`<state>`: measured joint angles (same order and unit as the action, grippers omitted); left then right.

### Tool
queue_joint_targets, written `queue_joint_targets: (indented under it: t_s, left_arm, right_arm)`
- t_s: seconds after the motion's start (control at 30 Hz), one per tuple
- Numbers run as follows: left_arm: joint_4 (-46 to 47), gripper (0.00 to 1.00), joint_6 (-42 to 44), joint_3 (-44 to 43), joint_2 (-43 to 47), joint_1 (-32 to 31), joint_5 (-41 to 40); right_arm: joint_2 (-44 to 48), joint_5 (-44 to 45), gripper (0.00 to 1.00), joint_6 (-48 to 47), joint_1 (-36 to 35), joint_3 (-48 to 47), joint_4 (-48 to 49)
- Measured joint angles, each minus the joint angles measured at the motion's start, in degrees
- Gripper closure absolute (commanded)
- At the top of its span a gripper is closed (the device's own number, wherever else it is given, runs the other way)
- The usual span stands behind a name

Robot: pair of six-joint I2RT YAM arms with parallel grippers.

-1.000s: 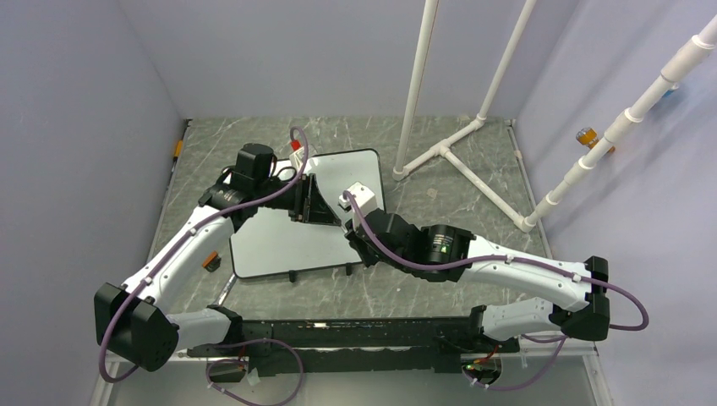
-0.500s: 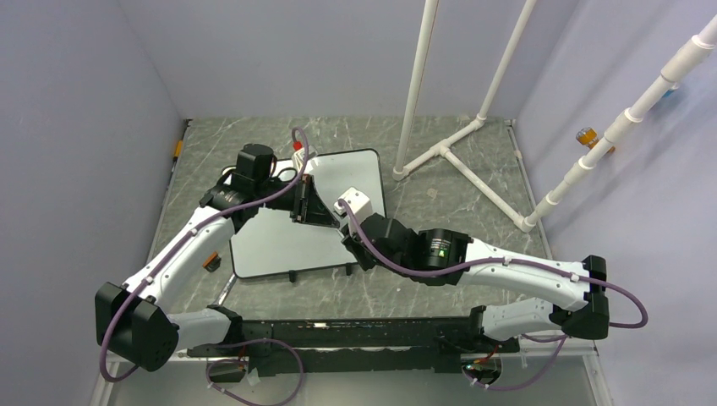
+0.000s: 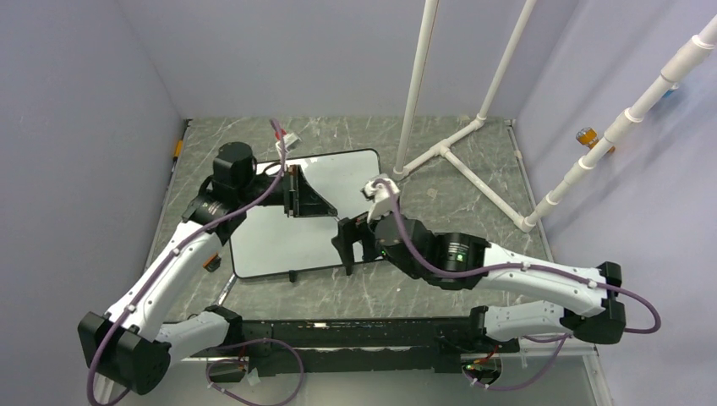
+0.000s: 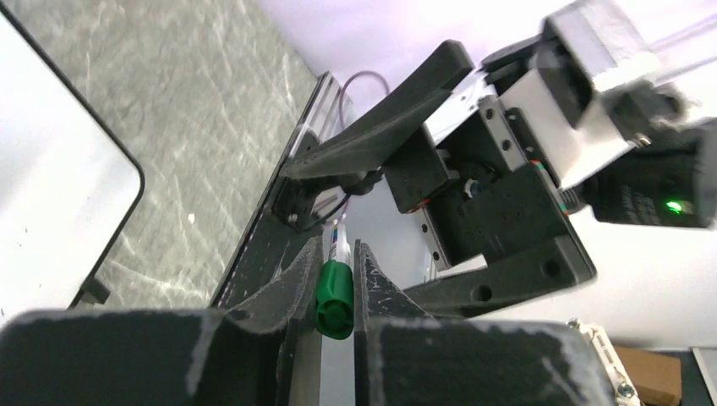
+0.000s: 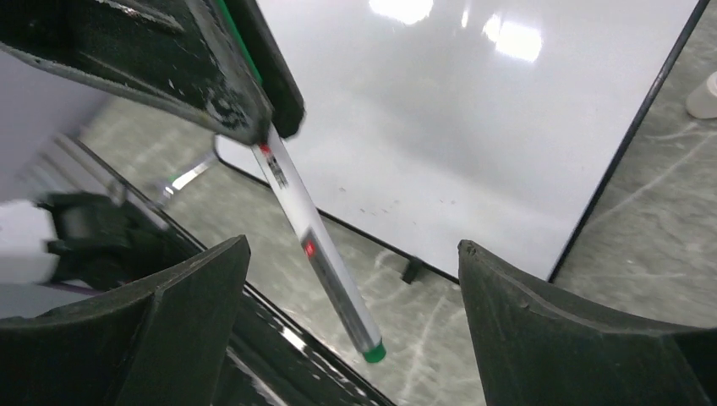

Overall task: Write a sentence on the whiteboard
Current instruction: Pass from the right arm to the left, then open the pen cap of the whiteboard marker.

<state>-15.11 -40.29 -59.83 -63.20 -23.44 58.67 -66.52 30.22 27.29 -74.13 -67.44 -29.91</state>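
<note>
Grey-green marbled surface (image 3: 473, 144), pale lilac walls (image 3: 279, 59) on 3 sides; white pipe frame (image 3: 446, 150) stands at back R. Whiteboard (image 3: 270, 241) lies flat on surface, L of centre. L hand (image 4: 336, 254) clamped on green-capped marker (image 4: 335, 292) above board. R hand (image 5: 351, 245) spread wide, holding nothing, over board's near edge.
</note>
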Motion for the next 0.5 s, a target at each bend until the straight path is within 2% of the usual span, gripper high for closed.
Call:
queue_joint_targets:
  t_s: [0.13, 0.27, 0.37, 0.5]
  left_arm:
    - [9.29, 1.0, -8.28, 1.49, 3.54, 2.89, 0.15]
    - [19.41, 1.0, -17.11, 2.8, 6.88, 5.81, -0.11]
    - [26.82, 1.0, -22.82, 3.63, 8.37, 6.29, -0.48]
    - [37.29, 1.0, -30.8, 4.35, 8.94, 6.6, -2.1]
  right_arm:
    - [6.16, 0.09, 0.05, 3.52, 0.5, 4.22, 7.98]
    - [12.68, -1.44, 0.1, 6.36, 2.97, 9.14, 18.01]
    - [15.65, -6.23, 0.14, 8.92, 8.0, 11.72, 24.98]
    - [14.95, -14.99, 0.24, 12.44, 14.71, 12.09, 33.55]
